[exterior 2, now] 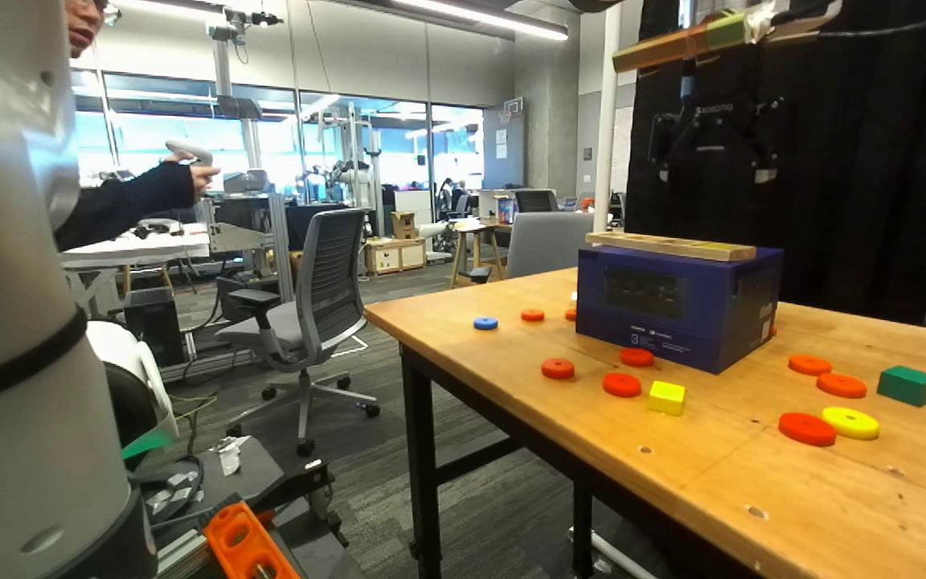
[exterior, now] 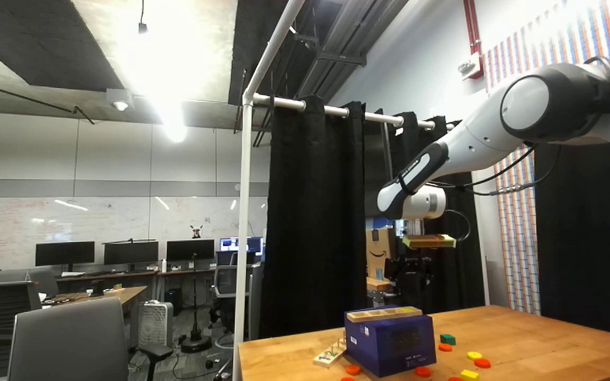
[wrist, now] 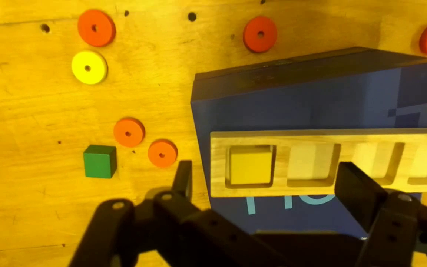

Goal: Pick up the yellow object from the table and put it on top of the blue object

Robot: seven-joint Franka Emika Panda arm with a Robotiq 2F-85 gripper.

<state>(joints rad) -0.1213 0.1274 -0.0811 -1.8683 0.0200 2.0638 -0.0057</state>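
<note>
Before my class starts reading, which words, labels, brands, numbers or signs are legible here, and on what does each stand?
"ROBOTIQ": the robot's hand.
Perhaps "3": front of the blue box; smaller print beside it unreadable.
Smile-shaped sign: cardboard box.
Half hidden by the wooden tray: pale letters atop the blue box.
Too blurred: lettering on the arm, writing on the whiteboard.

Wooden tray [wrist: 347,150]: cut off at right, wrist view. Blue box [wrist: 295,105]: lettering [wrist: 288,202] partly hidden by tray. Whiteboard writing [exterior: 45,227]: illegible.
</note>
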